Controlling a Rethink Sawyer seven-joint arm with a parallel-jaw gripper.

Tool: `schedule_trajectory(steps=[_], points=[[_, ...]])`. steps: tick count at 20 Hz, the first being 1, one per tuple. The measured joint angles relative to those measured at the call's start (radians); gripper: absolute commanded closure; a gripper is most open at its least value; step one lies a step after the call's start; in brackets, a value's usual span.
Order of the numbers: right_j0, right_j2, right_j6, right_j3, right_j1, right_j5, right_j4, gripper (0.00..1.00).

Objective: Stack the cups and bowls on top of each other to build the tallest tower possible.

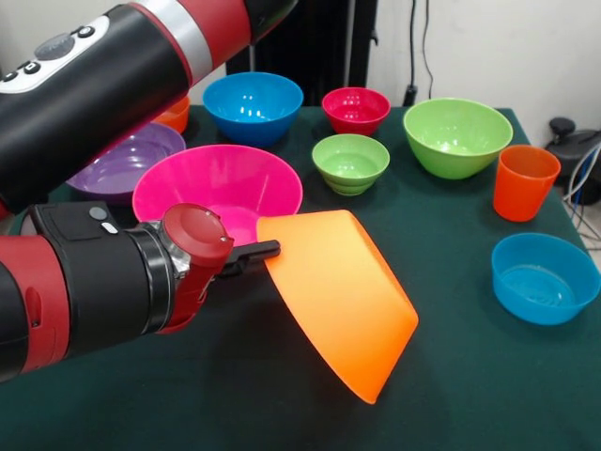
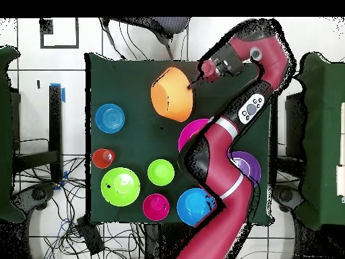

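My gripper (image 1: 261, 252) is shut on the rim of the large orange bowl (image 1: 340, 299) and holds it tilted on its side above the table, just in front of the large pink bowl (image 1: 214, 180). In the overhead view the gripper (image 2: 197, 82) grips the orange bowl (image 2: 172, 94) near the table's far edge. The orange cup (image 1: 524, 181) stands upright at the right. Standing apart are a purple bowl (image 1: 127, 160), a medium blue bowl (image 1: 252, 103), a small red bowl (image 1: 356, 108), a small green bowl (image 1: 350, 162), a medium green bowl (image 1: 457, 136) and a small blue bowl (image 1: 545, 277).
A small orange bowl (image 1: 175, 114) peeks out behind my arm at the back left. The dark green table cloth (image 1: 451, 376) covers the table. My arm crosses over the pink bowl (image 2: 194, 129) and purple bowl (image 2: 246, 164) in the overhead view.
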Motion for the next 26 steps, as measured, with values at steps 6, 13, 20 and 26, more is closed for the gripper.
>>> schedule_trajectory(steps=[6,13,20,26], points=[[-0.002,0.006,-0.040,0.000,0.003,0.000,-0.003,1.00],[-0.007,0.016,-0.065,0.000,0.015,-0.001,-0.006,1.00],[-0.016,0.016,-0.065,0.000,0.031,-0.001,-0.009,1.00],[-0.021,0.016,-0.065,0.000,0.054,-0.004,-0.013,0.00]])
